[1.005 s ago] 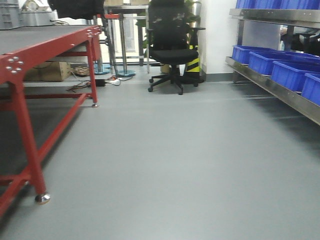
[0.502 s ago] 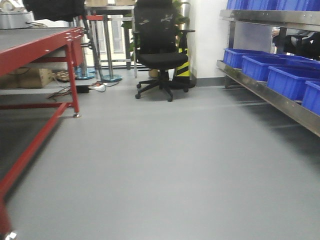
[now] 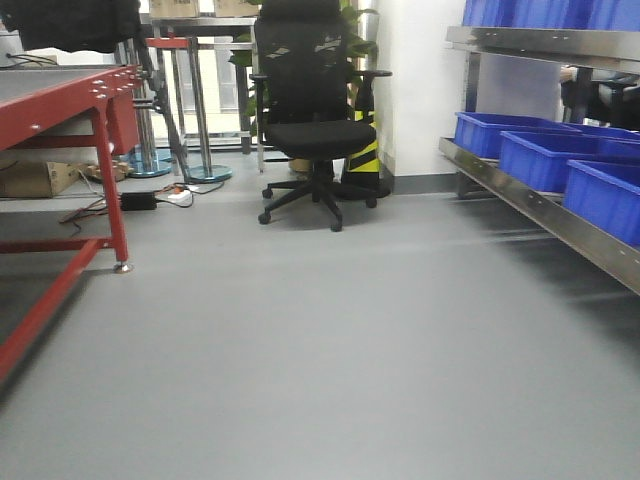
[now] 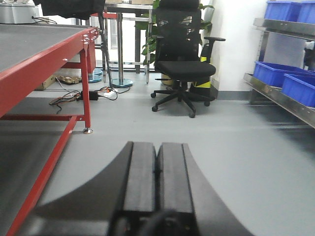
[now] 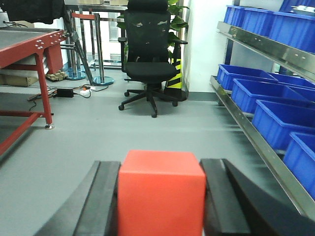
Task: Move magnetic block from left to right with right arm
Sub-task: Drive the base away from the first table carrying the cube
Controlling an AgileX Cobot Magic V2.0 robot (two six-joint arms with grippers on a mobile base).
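Leftmost, one red-framed table [image 3: 60, 95] with a dark top, and one cardboard box [image 3: 28, 178] under it. Centre: one black office chair [image 3: 308, 120] on castors, with a green plant [image 3: 357, 45] behind it. Right: steel shelving [image 3: 540, 205]; the right wrist view shows about six blue bins [image 5: 248, 78] on the lower tier. Left gripper [image 4: 157, 146]: two black jaws pressed flat together, nothing between them, pointing out over the grey floor [image 4: 236, 147]. Right gripper [image 5: 160, 164]: its two fingers [image 5: 103, 196] clamp opposite sides of the magnetic block [image 5: 161, 196], one only, held above the floor. Block is a plain bright-red cube, matte, sharp-edged and unmarked, filling the whole gap between the fingers.
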